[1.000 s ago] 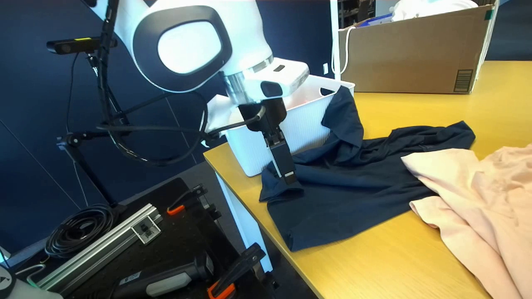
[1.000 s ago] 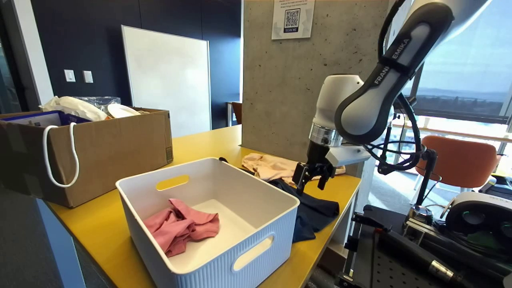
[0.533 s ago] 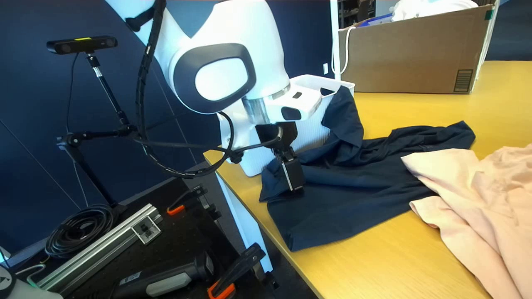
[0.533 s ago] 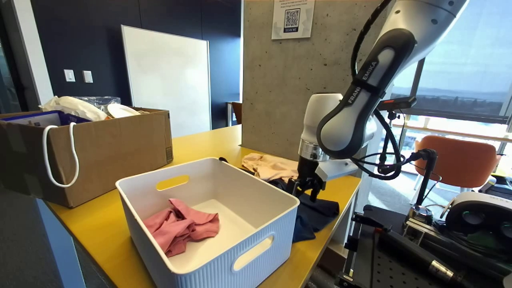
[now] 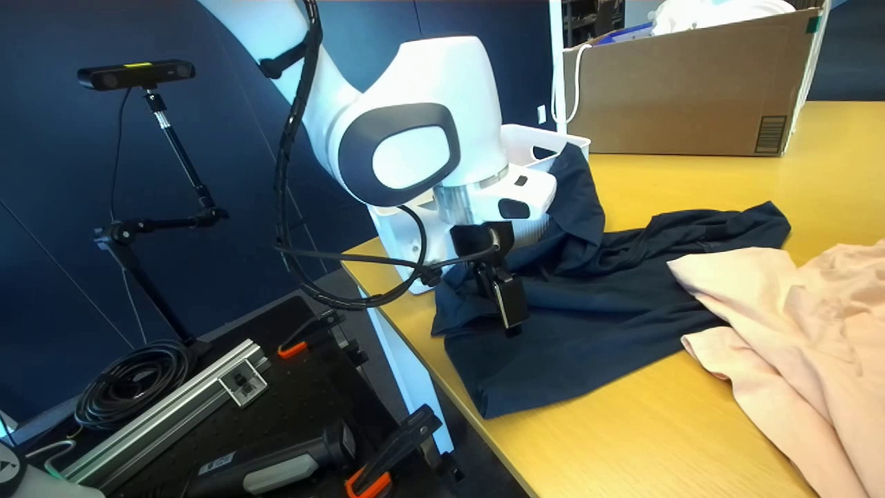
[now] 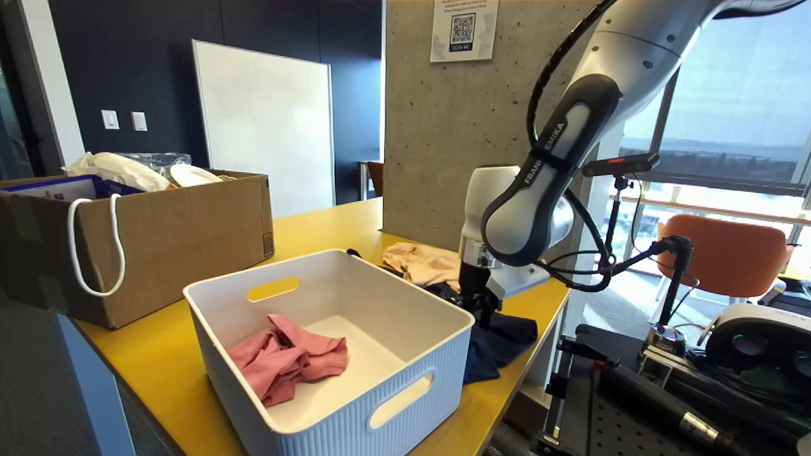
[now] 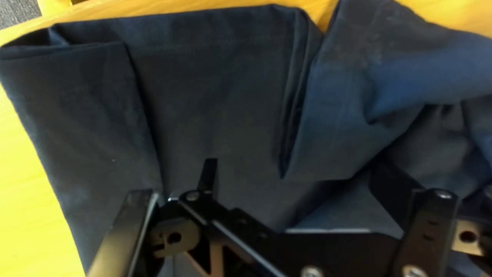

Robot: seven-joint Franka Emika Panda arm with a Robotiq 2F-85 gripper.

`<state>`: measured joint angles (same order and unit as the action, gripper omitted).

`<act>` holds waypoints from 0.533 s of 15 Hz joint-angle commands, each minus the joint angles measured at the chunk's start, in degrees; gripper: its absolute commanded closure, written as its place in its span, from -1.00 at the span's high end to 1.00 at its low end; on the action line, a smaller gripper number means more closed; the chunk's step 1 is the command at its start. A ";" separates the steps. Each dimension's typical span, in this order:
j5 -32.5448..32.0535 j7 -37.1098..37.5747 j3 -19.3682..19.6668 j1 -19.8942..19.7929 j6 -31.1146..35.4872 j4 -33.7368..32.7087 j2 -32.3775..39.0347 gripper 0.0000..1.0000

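While its jaws stand wide, the claw is over navy cloth, contact unclear. Directions from claw, in an exterior view: navy cloth runs toward 2 o'clock; peach cloth at 3; white basket near 12; cardboard carton at 1.

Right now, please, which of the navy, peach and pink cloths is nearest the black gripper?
The navy cloth, directly beneath the gripper; the peach cloth lies farther off, the pink cloth inside the pale ribbed bin.
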<state>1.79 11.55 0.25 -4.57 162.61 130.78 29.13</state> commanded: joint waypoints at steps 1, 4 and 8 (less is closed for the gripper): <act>1.68 -2.22 0.31 0.61 -3.07 -3.16 1.73 0.50; 1.62 -2.40 0.43 0.68 -4.54 -4.51 2.42 0.16; 1.69 -2.39 0.49 0.65 -6.16 -5.78 2.84 -0.47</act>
<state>1.79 10.76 0.25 -4.52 158.48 126.91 31.22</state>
